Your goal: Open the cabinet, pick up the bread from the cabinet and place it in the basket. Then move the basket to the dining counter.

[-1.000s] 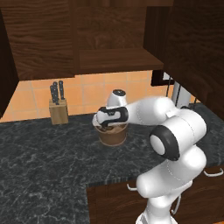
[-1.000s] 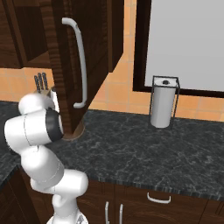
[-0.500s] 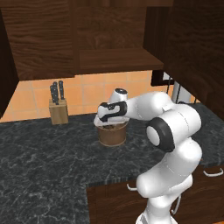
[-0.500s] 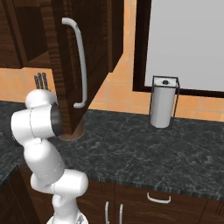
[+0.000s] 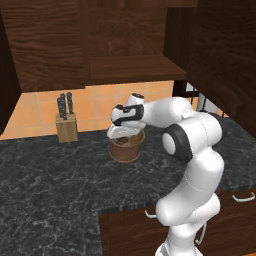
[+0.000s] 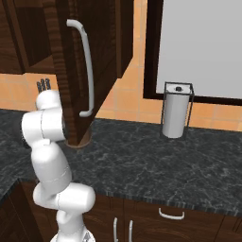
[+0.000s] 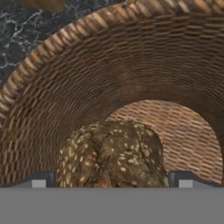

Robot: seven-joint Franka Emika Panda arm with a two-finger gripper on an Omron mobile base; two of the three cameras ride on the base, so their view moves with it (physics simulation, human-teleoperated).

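End effector [image 5: 121,134] over basket [image 5: 126,148] | bread [image 7: 114,154] still gripped | black-grey marbled countertop [image 5: 50,175] | cabinet [image 6: 85,61] open

A kitchen: dark wood wall cabinet [image 6: 80,71] upper left, black marbled countertop [image 6: 156,160] (paper-towel holder [image 6: 176,110] at centre right), knife block [image 5: 66,126] left of centre.

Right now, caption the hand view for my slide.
Gripper holding the seeded brown bread lump over the round woven brown basket.
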